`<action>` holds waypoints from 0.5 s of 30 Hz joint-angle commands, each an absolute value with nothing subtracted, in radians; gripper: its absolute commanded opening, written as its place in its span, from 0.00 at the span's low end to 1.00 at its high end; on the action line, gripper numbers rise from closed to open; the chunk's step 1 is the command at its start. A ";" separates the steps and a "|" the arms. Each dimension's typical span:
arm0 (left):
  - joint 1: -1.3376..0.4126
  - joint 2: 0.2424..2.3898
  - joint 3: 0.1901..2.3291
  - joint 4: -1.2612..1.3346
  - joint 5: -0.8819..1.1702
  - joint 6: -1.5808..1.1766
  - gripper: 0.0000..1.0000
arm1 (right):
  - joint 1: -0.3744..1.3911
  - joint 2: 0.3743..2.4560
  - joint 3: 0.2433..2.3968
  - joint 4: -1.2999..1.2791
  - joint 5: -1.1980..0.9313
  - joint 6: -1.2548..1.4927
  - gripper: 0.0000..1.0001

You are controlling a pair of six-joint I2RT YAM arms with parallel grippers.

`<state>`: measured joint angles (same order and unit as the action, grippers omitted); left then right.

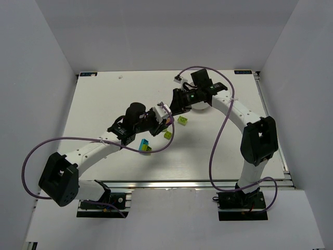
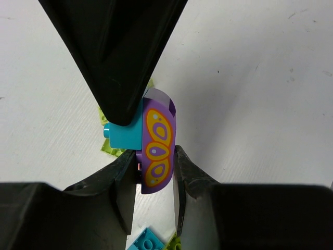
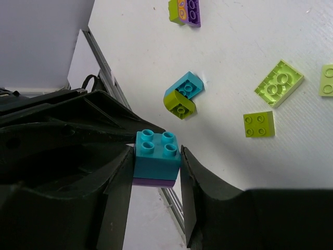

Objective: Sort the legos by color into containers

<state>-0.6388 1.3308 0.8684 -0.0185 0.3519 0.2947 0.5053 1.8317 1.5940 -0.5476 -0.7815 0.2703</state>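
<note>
One cyan-purple clump sits clamped by left hand and right hand; three lime bricks lie loose.

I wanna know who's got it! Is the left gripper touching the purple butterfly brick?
Touching. In the left wrist view the left gripper clamps the purple butterfly brick, its jaws tight against both sides.

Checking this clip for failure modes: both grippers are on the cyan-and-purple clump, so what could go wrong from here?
The left gripper pinches only one end of the purple piece, so pulling may slip it free. The right gripper flanks the cyan brick with a firm hold, but the pair could drop among the loose green bricks on the table.
</note>
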 commanded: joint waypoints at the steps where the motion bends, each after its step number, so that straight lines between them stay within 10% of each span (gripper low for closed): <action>1: -0.644 1.287 0.853 -0.008 0.371 0.279 0.03 | 0.479 1.819 1.672 -0.463 -0.844 0.294 0.00; 15: -0.644 1.266 0.799 0.055 0.388 0.230 0.02 | 0.276 1.895 1.766 -0.284 -0.772 0.377 0.00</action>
<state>-0.6376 1.2961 0.8215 0.1093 0.3447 0.2493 0.3832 1.9087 1.7248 -0.4431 -0.8562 0.3412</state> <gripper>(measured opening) 0.389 0.423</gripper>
